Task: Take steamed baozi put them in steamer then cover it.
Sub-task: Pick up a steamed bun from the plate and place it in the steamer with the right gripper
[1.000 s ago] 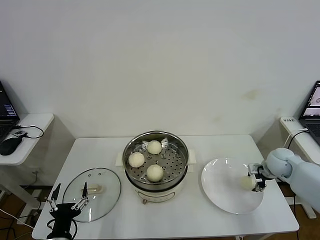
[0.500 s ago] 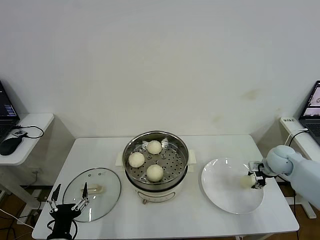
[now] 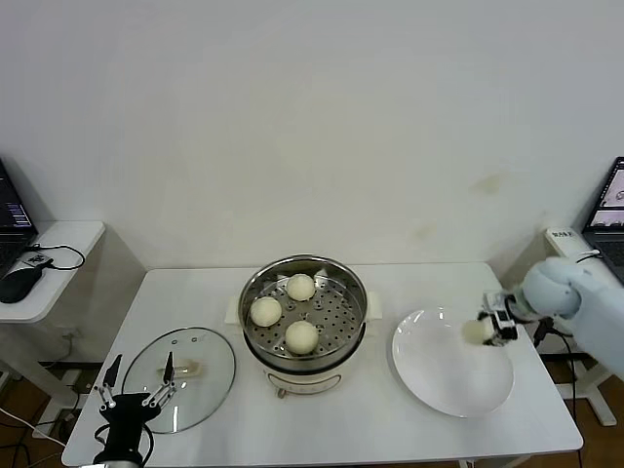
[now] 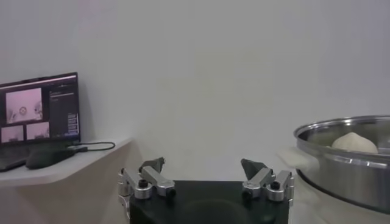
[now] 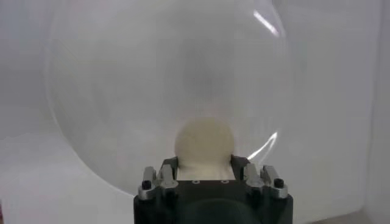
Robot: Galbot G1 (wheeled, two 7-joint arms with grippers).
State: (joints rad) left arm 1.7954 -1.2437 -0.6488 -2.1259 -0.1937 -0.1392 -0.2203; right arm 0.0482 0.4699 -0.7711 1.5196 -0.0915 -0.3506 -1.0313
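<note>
Fourth baozi [image 3: 477,331]: clamped between the fingers of the right pincer [image 3: 485,331], above the right part of the white plate [image 3: 439,385]. Right wrist view confirms the bun [image 5: 203,143] sits between both fingers, closed against its sides, with the plate [image 5: 122,91] below it.

Steamer [image 3: 304,361]: centre of the white desk [image 3: 361,429], lid off. Three baozi on the perforated tray: one at the back [image 3: 300,287], one on the left [image 3: 265,311], one at the front [image 3: 301,335]. None touch each other.

Cover [image 3: 198,385]: flat on the desk left of the steamer, cream handle facing up.

Left pincer [image 3: 134,399]: at the desk's front left corner, just in front of the cover's edge, fingers spread wide, holding nothing. Left wrist view shows both fingers [image 4: 151,176] well apart, steamer rim [image 4: 341,158] off to one side with a bun visible over it.

Side shelf with a laptop [image 3: 12,219] and mouse [image 3: 19,283] stands beyond the desk on the left.
</note>
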